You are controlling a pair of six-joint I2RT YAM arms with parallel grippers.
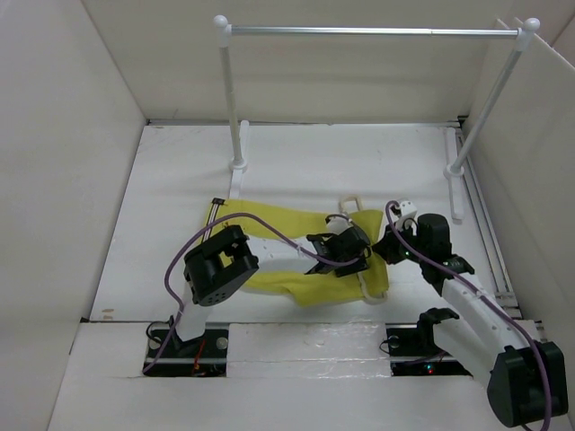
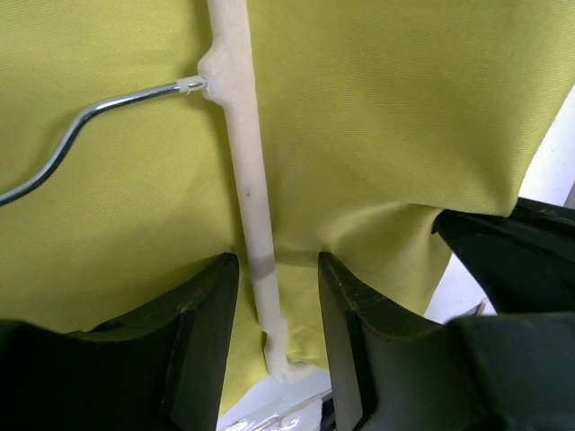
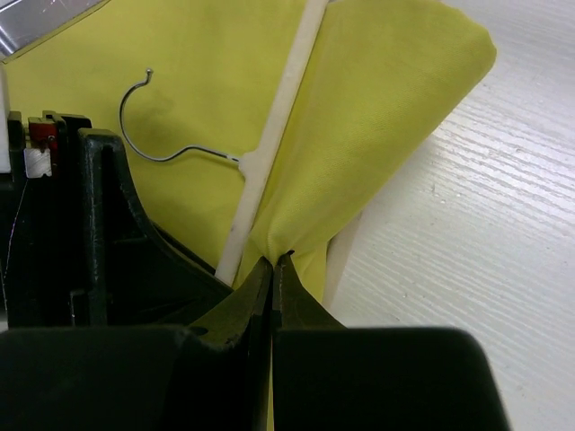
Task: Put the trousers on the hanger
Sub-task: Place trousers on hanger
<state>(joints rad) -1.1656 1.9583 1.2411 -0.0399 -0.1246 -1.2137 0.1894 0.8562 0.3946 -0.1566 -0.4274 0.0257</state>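
Note:
The mustard-yellow trousers (image 1: 269, 224) lie flat across the table, their striped waistband (image 1: 216, 208) at the left. The cream-white hanger (image 1: 367, 285) lies at their right end, its bar on top of the cloth (image 2: 247, 180) and its metal hook (image 2: 81, 121) off to one side. My left gripper (image 1: 352, 259) is open, and its fingers (image 2: 211, 314) straddle the hanger bar without closing on it (image 2: 277, 310). My right gripper (image 1: 389, 244) is shut on a pinched fold of the trousers (image 3: 359, 117) right beside the hanger bar (image 3: 274, 135), its tips at the cloth (image 3: 277, 262).
A silver rail (image 1: 373, 31) on two white posts (image 1: 232, 99) stands at the back. Cream walls enclose the white table (image 1: 314, 162) on the left, right and back. White base strips lie by the right post (image 1: 454, 184).

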